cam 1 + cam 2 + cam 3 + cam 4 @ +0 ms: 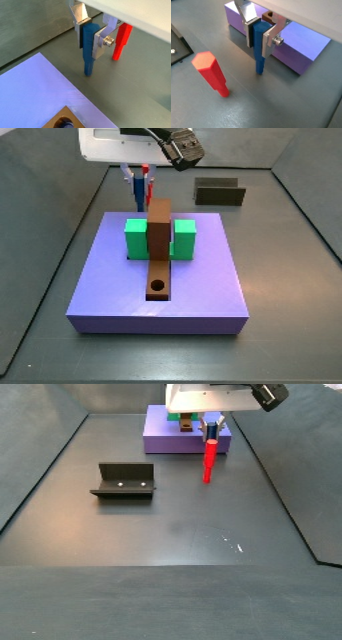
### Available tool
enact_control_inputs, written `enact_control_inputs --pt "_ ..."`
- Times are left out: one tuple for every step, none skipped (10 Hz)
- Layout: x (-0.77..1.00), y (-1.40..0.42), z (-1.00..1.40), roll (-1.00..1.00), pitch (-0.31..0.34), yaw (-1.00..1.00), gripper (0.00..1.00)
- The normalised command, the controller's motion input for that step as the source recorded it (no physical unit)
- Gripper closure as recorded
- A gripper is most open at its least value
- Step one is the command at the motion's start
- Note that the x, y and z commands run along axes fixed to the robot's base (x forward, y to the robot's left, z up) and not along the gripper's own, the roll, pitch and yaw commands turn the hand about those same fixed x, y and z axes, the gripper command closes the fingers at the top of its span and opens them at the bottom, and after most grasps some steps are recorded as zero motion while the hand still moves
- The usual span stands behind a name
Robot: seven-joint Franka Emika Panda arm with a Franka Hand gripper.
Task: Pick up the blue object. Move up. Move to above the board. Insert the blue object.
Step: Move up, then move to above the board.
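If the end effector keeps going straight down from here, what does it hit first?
Probably the floor: the end effector, shut on the blue object, points down beside the purple slab; the peg's tip looks at or near the floor already.

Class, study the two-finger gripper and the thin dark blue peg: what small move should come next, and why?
Probably a straight lift. In both wrist views the gripper has its silver fingers closed on the upper part of the thin dark blue peg, whose lower end seems to touch the floor. The red peg stands apart beside it, and the long brown plank with its round hole sits higher, on the purple slab.
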Motion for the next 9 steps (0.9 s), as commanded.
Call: enact_control_inputs --pt "0.0 0.02 0.82 0.02 0.003 -0.02 1.0" --pt "-0.04 0.01 0.62 0.01 0.046 -0.03 1.0" --pt "0.01 0.0 0.24 -0.03 0.022 -0.01 1.0" --pt "0.0 0.0 1.4 0.0 0.0 0.0 1.0" --pt "-0.01 0.0 1.4 0.0 0.014 0.0 1.0" --pt "-0.06 0.0 1.4 -0.02 0.025 0.0 1.0" --pt "-0.01 0.01 1.4 -0.04 0.009 0.0 1.0" --pt "0.05 0.0 1.4 -0.04 0.057 -0.01 1.0" --pt "0.03 0.0 0.67 -0.04 0.095 -0.01 1.0"
